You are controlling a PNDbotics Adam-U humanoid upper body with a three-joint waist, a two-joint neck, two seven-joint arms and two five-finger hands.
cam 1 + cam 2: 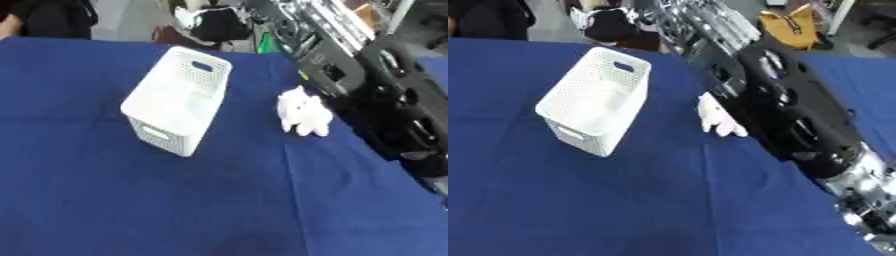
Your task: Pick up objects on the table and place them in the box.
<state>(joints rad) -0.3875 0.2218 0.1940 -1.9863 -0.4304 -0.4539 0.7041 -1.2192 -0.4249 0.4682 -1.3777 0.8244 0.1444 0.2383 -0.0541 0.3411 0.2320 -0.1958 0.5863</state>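
We are logging one white perforated box [175,102] with handle slots, standing open-topped and apparently empty on the blue-clothed surface [219,200], left of centre. We are logging one small white soft item, possibly a plush toy [304,113], lying on the cloth to the right of the box and apart from it; its outline is fuzzy and lumpy, and we are not making out a face or limbs. We are seeing the robot's right arm [798,110] running in from the lower right, passing just beside the toy and in the right eye view hiding its right edge. We are finding the right hand at the upper end of the arm, part open and pinching nothing; we are not finding the left hand in either view, so we cannot tell whether it is spread, pressed together or pinching anything. Risks, as we are judging them: the arm is lying so close that a sideways sweep could nudge the toy along the cloth or off the near edge; a soft, shapeless body could slip from a shallow grasp; and a low carry could clip the box rim and shift or tip the light box.
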